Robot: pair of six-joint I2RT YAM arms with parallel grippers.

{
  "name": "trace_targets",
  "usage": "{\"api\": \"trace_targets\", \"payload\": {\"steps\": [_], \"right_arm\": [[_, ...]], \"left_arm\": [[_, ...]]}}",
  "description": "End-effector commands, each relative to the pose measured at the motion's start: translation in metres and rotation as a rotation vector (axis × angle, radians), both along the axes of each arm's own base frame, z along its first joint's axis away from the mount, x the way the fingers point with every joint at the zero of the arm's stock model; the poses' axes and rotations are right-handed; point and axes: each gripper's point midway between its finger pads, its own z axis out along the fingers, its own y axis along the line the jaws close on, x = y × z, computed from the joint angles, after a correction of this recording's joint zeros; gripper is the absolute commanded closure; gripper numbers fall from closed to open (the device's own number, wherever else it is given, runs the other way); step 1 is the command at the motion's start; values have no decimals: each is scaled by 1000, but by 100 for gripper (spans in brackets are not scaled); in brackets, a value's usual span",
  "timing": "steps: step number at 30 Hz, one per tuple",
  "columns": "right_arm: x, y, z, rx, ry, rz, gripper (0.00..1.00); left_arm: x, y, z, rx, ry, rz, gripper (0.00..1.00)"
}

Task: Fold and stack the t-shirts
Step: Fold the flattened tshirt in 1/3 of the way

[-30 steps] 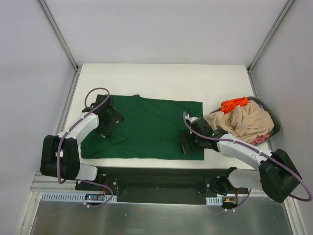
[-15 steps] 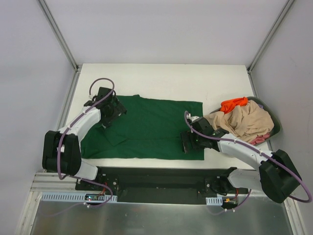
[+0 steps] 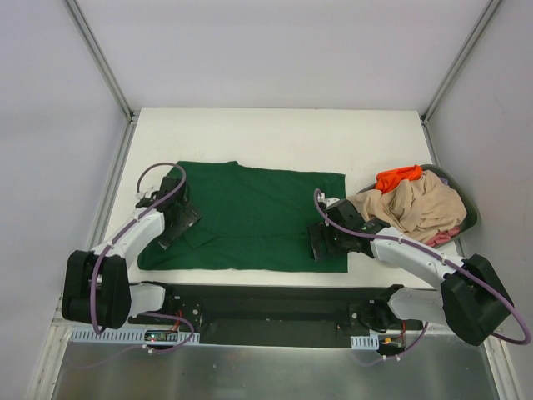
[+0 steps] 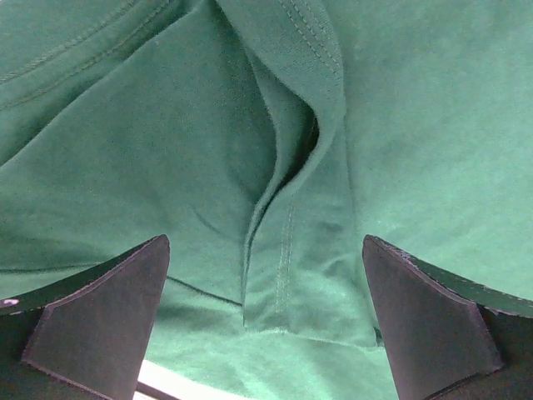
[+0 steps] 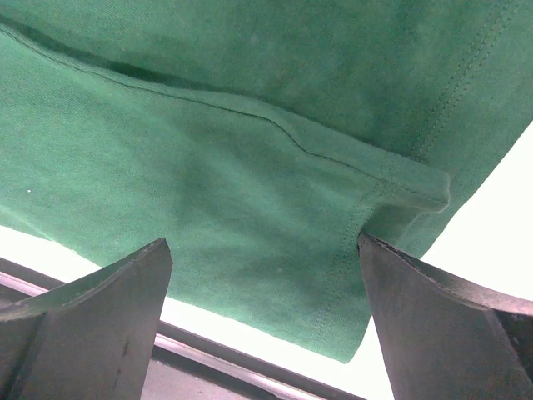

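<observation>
Green t-shirt point(image 3: 250, 218): lies spread flat on the white table point(image 3: 275, 133), just left of the dark basket point(image 3: 471, 218), one short end close to its rim.

Beige t-shirt point(image 3: 420, 208), orange t-shirt point(image 3: 398, 177), pink t-shirt point(image 3: 446, 238): heaped in the basket. Beige on top, spilling over the rim on the green one's side; orange at the basket's far side; pink showing only a little at its near side.

Left gripper point(image 3: 179, 227): hangs low over the green cloth at the end farthest from the basket, jaws wide apart, gripping nothing. Folded sleeve point(image 4: 291, 208) with a stitched hem directly between them.

Right gripper point(image 3: 321, 243): sits low at the end nearest the basket, by the near corner, jaws wide apart, gripping nothing. Contact with the cloth: not clear for either.
</observation>
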Motion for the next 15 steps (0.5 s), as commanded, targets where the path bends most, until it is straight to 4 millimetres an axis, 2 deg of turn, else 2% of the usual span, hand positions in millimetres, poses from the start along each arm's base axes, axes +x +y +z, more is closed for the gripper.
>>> {"api": "trace_targets", "payload": {"steps": [1, 6, 13, 15], "right_arm": [[3, 0, 3, 2, -13, 1, 4], [4, -1, 3, 0, -15, -6, 4], [4, -2, 5, -2, -22, -14, 4], [4, -3, 5, -2, -21, -15, 4]], "left_arm": [[18, -5, -6, -26, -2, 9, 1], [49, -33, -1, -153, -91, -54, 1], [91, -47, 15, -197, -149, -81, 1], [99, -52, 13, -213, -133, -95, 1]]}}
